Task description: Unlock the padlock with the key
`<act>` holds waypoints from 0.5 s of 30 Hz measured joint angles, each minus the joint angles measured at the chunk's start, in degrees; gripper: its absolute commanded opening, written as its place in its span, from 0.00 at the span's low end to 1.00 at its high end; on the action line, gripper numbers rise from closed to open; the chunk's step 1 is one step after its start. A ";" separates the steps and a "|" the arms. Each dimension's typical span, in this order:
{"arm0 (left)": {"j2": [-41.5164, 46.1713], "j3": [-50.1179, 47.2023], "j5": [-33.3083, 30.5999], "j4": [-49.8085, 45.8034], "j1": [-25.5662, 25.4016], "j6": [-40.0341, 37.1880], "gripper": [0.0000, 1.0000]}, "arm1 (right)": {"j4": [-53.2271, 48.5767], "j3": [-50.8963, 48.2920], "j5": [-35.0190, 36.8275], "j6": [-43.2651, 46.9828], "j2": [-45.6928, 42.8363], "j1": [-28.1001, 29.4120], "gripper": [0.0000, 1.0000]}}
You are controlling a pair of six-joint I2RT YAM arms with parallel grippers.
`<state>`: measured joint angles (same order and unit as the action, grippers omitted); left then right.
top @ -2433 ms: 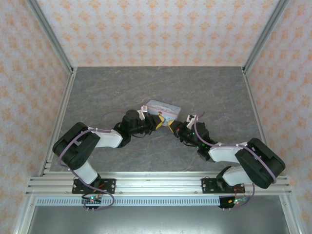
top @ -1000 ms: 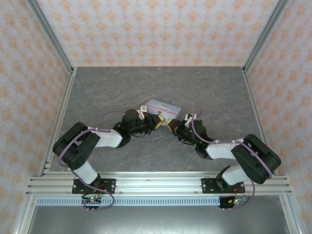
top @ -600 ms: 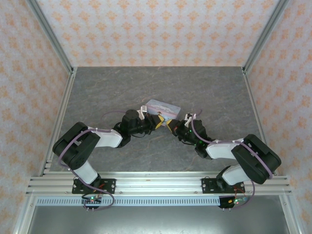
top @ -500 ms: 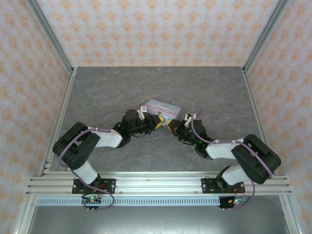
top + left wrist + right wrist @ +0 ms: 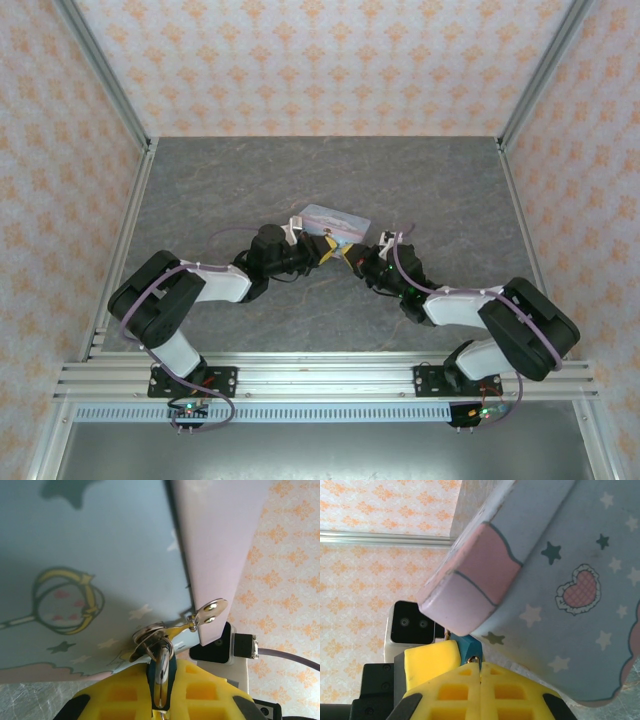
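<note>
The padlock [image 5: 171, 675] is a tiny blue-green body with a silver shackle looped through the hasp ring [image 5: 150, 633] of the pastel tin box [image 5: 90, 555]. My left gripper [image 5: 161, 669] is shut on it, yellow pads on either side. In the right wrist view the padlock [image 5: 470, 649] sits just beyond my right gripper [image 5: 480, 669], which is shut on the key; only the key's metal tip [image 5: 473, 659] pokes out, against the lock's face. From above, the left gripper [image 5: 325, 249] and right gripper [image 5: 352, 257] meet at the tin box's [image 5: 335, 220] near edge.
The tin box rests tilted on the grey stone-look table [image 5: 220, 180], its near edge lifted. Patterned walls and aluminium frame posts [image 5: 105, 75] close in the table on three sides. The left gripper's finger [image 5: 430, 662] and camera block stand close beside the right fingers.
Since the earliest frame my right gripper has edged left toward the left gripper and the padlock. Over the last second both arms and the box have barely moved.
</note>
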<state>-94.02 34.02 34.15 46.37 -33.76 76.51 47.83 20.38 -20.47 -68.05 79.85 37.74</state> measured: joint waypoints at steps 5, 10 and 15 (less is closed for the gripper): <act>0.00 0.07 0.02 0.02 0.00 0.66 0.00 | 0.00 0.00 0.00 0.35 0.02 0.00 0.00; 0.00 0.13 -0.11 0.33 -0.15 3.54 0.00 | 0.74 0.00 0.15 1.18 0.59 0.00 0.00; 0.00 0.11 -0.66 0.72 -0.17 6.62 0.00 | 0.87 0.46 0.22 4.37 0.92 -0.02 0.00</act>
<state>-94.02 34.13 33.50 47.09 -33.93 83.13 48.71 20.84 -20.25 -63.68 80.77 37.71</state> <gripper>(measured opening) 0.093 0.040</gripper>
